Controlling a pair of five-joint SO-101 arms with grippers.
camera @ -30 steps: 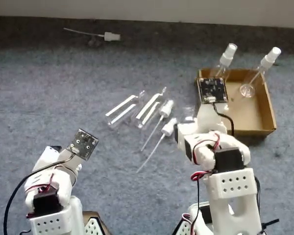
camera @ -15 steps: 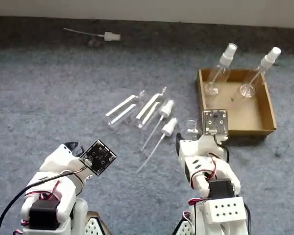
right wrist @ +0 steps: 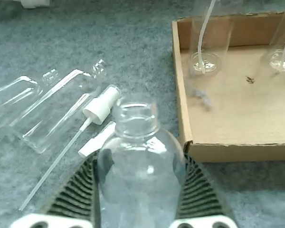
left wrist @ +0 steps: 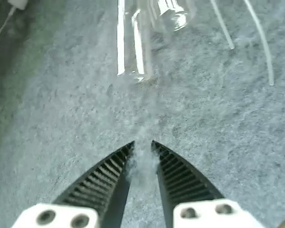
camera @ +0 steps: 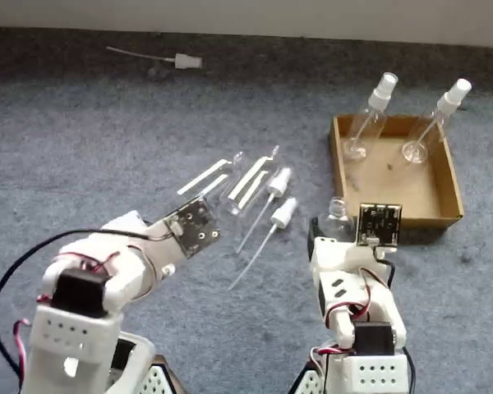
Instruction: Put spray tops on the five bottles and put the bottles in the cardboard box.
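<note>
Compare with one second ago: find the right gripper [right wrist: 139, 161] tipped back from over the box [camera: 440, 218] wall to just beside its near corner, clamped on an open-necked bottle [right wrist: 138, 137] held upright with the neck clear of the pads. Find the left gripper [left wrist: 142, 145] swung forward from the near-left edge to just short of the two bare bottles [camera: 205, 185] lying on the carpet [camera: 82, 148]. Read its jaws as narrow, almost touching, gripping nothing. Count two capped bottles [camera: 368, 119] leaning inside the box, and treat two of five as done. Judge the current step as presenting the third bottle for capping, with the left arm probably heading for one of the two spray tops [camera: 281, 180] lying just beside the bare bottles. Note a third loose top [camera: 186, 61] well apart, at the far carpet edge. For concealment, allow for the following:
- high view: left fingertips hidden beneath the wrist board [camera: 193, 231];
- left wrist view: spray heads cut off at the frame edge, leaving thin tubes;
- right wrist view: base of the held bottle masked by the jaws, boxed bottles cropped at their upper parts.
</note>
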